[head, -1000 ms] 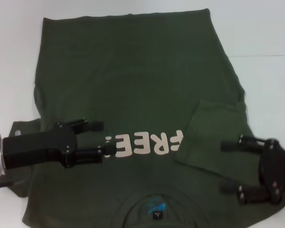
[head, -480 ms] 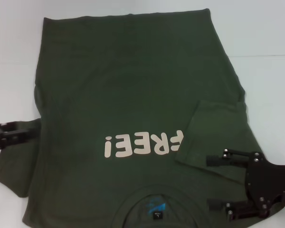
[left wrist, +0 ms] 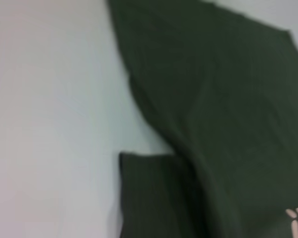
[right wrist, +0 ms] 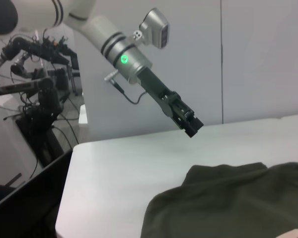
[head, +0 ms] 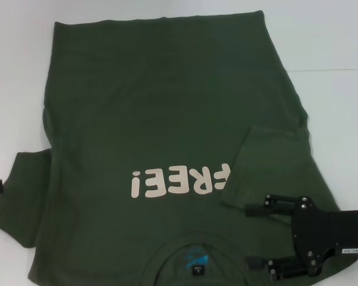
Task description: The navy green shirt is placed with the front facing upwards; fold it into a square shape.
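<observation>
Both arms have drawn back: the left gripper has left the navy green shirt and hangs raised beyond its left sleeve, fingers apart, holding nothing. Meanwhile the right gripper has slid nearer the collar, jaws spread wide over the folded-in right sleeve. Front up, the shirt lies flat on the white table.

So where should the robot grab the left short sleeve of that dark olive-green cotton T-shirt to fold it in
Probably by the outer hem of the left short sleeve of the dark olive-green cotton T-shirt, coming in from the left side over the white table. That sleeve lies flat and spread outward, its edge free, whereas the right sleeve is already folded in. The left gripper hangs nearby.
</observation>
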Motion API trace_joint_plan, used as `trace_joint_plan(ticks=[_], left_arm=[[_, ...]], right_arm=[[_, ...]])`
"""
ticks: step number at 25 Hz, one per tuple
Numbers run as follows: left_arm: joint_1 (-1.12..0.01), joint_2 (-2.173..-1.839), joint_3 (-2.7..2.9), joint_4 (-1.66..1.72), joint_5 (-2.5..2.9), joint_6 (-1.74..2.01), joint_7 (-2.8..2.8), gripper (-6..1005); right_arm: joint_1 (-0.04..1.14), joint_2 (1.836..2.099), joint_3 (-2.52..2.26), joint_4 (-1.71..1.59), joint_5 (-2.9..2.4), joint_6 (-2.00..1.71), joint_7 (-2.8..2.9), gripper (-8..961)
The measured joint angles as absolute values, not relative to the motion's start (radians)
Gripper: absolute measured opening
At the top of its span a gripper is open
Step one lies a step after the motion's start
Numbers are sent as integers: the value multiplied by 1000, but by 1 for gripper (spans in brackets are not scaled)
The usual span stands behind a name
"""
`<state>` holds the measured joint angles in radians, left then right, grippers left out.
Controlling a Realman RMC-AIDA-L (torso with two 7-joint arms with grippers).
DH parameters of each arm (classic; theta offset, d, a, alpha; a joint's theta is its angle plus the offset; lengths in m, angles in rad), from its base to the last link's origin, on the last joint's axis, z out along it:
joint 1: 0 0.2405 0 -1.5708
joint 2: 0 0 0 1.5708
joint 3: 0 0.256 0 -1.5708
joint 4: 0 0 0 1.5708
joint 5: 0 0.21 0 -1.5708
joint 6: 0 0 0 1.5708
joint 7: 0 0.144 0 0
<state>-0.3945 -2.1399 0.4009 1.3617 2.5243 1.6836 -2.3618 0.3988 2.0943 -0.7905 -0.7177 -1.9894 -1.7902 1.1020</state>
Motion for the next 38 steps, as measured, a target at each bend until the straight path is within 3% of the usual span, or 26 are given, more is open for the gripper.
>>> trace_joint_plan(ticks=[11,38], left_arm=[[-478,-2135,502,1291,2753,1607,-2616,903],[-519,-2120,528,1139,2803,1509,-2635,894]], right_arm=[[412,2094,-817,-699,-1990,-1759,1100,899],[411,2094,-818,-689,-1990,-1758,1109,900]])
